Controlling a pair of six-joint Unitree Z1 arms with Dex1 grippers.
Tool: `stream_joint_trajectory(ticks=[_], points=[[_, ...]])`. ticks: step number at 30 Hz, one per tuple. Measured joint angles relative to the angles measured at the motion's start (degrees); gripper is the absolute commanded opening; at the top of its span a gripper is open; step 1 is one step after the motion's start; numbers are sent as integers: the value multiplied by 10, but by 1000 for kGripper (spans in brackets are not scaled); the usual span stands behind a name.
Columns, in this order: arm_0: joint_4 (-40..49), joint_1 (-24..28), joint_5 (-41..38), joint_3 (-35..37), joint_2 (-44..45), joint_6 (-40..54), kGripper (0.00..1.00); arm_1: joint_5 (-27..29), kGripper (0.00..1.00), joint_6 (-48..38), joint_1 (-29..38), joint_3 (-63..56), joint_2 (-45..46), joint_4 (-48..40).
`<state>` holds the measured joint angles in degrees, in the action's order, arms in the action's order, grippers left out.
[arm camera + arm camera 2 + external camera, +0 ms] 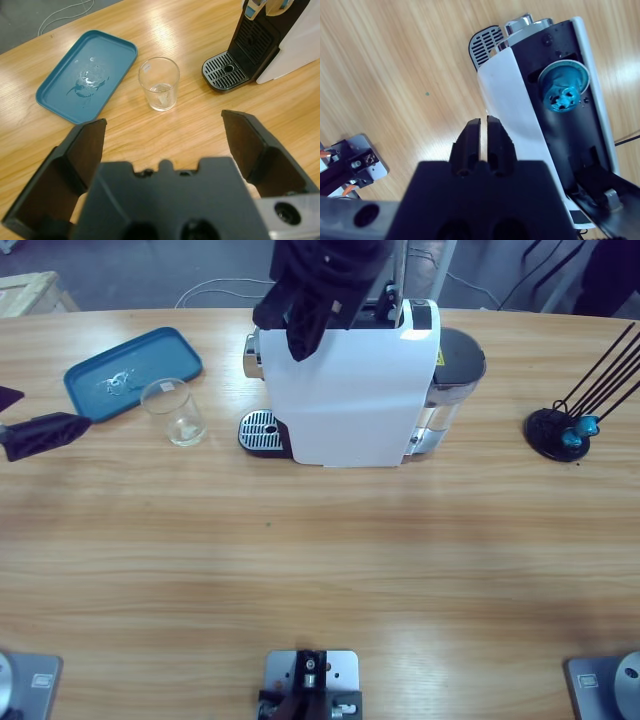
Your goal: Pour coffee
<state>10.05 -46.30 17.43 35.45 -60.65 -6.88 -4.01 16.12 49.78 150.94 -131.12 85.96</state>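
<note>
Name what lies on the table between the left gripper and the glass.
Nothing: in the left wrist view only bare table separates the open left gripper from the glass. The high view agrees; the tray sits off to one side.

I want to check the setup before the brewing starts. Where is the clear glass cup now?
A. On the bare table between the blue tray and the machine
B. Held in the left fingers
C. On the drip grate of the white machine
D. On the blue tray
A: the glass cup stands on bare wood, between the blue tray and the drip grate; nothing grips it.
</note>
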Motion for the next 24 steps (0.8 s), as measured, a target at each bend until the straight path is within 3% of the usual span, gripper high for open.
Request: stream_joint_trajectory(ticks=[14,24], points=[[0,0,0,0,-6,0,987,-2,0,21,0,0,-11,-5],[0,0,0,0,-6,0,987,38,0,22,-1,0,-12,-34]])
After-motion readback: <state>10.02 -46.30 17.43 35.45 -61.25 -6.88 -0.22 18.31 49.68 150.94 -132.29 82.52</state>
